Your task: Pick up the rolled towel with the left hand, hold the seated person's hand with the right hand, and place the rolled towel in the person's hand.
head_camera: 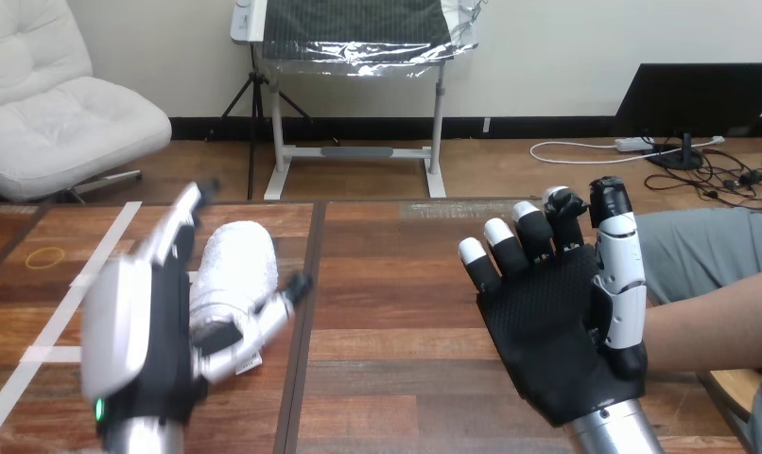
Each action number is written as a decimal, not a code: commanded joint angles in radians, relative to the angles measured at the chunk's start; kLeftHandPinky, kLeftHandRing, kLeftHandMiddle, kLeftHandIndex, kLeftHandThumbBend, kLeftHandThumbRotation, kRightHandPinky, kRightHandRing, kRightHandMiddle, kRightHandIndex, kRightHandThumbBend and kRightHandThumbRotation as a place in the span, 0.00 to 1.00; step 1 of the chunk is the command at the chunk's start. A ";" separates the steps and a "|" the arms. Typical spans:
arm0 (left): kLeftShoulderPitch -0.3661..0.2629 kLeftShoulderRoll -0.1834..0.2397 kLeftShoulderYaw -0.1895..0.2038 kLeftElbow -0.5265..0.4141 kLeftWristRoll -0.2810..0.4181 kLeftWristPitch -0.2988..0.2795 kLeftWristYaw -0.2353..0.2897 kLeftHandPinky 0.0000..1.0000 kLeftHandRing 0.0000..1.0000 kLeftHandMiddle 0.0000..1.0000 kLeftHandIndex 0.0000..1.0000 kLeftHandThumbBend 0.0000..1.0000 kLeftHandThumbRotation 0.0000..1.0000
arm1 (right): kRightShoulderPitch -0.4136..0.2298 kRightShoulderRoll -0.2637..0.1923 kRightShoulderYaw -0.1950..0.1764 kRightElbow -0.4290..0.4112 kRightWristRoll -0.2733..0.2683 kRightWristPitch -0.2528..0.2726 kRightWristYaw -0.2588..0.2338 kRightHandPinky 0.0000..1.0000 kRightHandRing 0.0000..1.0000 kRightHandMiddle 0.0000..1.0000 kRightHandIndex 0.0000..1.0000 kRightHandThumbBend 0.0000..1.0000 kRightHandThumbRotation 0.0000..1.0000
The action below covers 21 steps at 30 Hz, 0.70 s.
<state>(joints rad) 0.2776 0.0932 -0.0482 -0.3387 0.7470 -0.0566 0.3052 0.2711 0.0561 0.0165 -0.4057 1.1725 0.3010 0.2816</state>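
The rolled white towel [235, 265] lies on the wooden table [406, 284] at the left. My left hand [146, 331] sits at the towel's near end, blurred. Its fingers [181, 222] reach straight along the towel's left side and its thumb [281, 305] sticks out over the right side, so the towel lies between them. My right hand [547, 331] stands upright at the right, palm towards me, fingers curled, holding nothing. The person's forearm [718, 326] comes in from the right edge and passes behind this hand. The person's hand is hidden behind my palm.
A yellow rubber band [45, 256] lies on the table at the far left. White tape strips [70, 298] cross the left part of the table. A dark seam [303, 312] runs front to back just right of the towel.
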 commanded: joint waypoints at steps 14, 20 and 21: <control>-0.251 0.018 -0.031 0.083 0.224 0.181 0.062 0.86 0.87 0.89 0.91 0.84 0.71 | 0.093 0.060 0.001 0.007 0.021 -0.007 0.017 0.15 0.24 0.32 0.35 0.53 0.30; -0.289 0.031 -0.036 0.133 0.231 0.200 0.073 0.88 0.88 0.89 0.91 0.82 0.70 | 0.093 0.060 0.001 0.003 0.018 -0.004 0.003 0.15 0.23 0.32 0.34 0.55 0.30; -0.299 0.033 -0.036 0.145 0.228 0.202 0.075 0.88 0.89 0.89 0.91 0.82 0.70 | 0.093 0.060 0.002 0.002 0.016 -0.005 0.002 0.15 0.23 0.32 0.34 0.55 0.30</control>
<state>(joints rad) 0.0485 0.1067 -0.0691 -0.2543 0.9574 0.1316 0.3650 0.2758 0.0573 0.0042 -0.3933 1.1790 0.3018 0.2824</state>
